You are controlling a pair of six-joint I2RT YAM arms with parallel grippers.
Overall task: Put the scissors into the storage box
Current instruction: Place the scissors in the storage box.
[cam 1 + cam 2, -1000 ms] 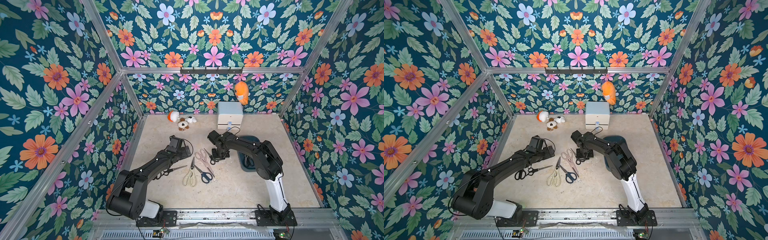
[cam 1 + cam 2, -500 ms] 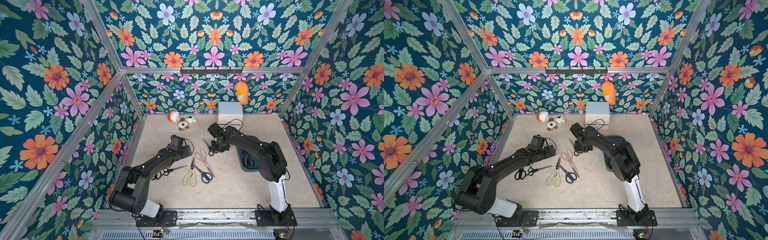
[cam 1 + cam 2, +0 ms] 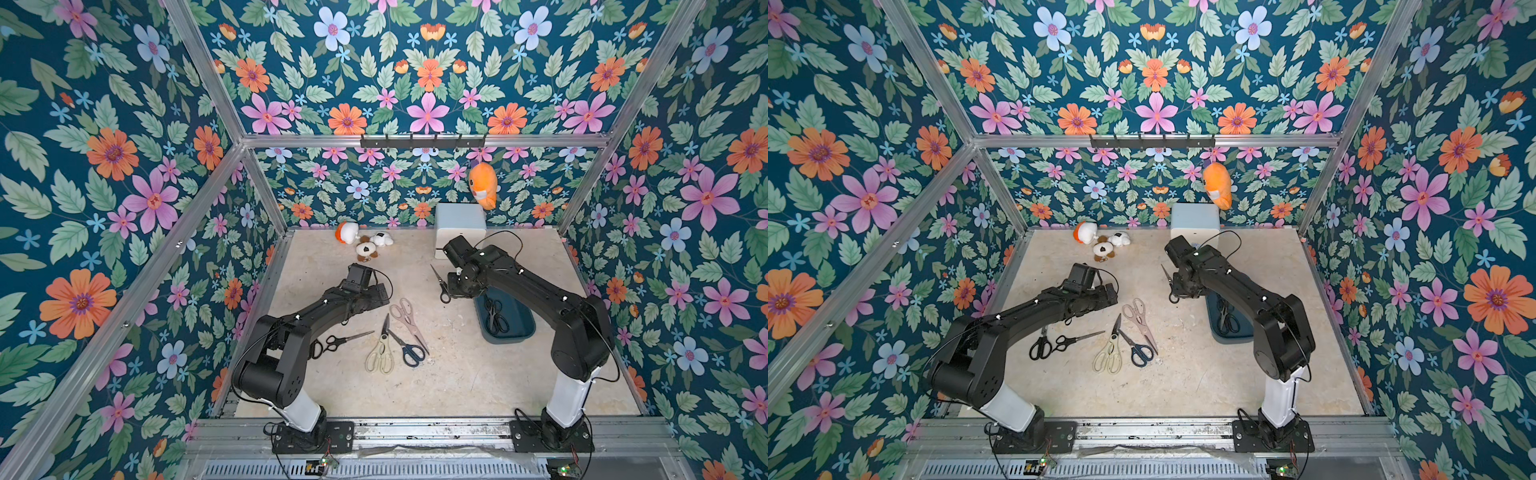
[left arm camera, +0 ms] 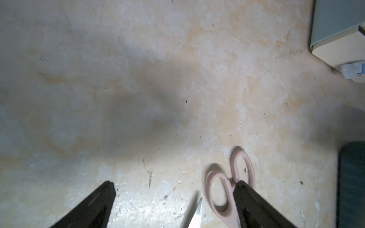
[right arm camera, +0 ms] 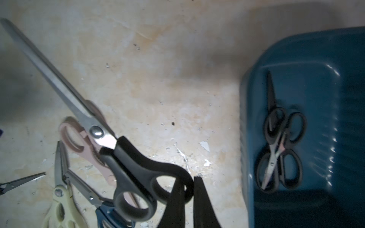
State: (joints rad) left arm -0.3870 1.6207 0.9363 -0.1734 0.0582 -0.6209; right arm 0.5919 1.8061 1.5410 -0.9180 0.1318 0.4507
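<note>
Beside the storage box (image 5: 316,79), the right end effector (image 5: 189,180) clamps black-handled scissors (image 5: 134,163).

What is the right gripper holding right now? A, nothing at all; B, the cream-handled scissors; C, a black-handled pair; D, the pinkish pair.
C: the right gripper is shut on a handle loop of the black-handled scissors.

In your dark teal plastic storage box (image 3: 509,337) lie two black-handled steel scissors (image 3: 495,316). Just left of its far end, a third black-handled pair (image 3: 440,284) hangs in the right hand (image 5: 187,178). Farther left on the surface (image 3: 457,374) lie a pinkish-grey pair (image 3: 409,322), a cream-handled pair (image 3: 382,343) and a dark-blue-handled pair (image 3: 405,345).
</note>
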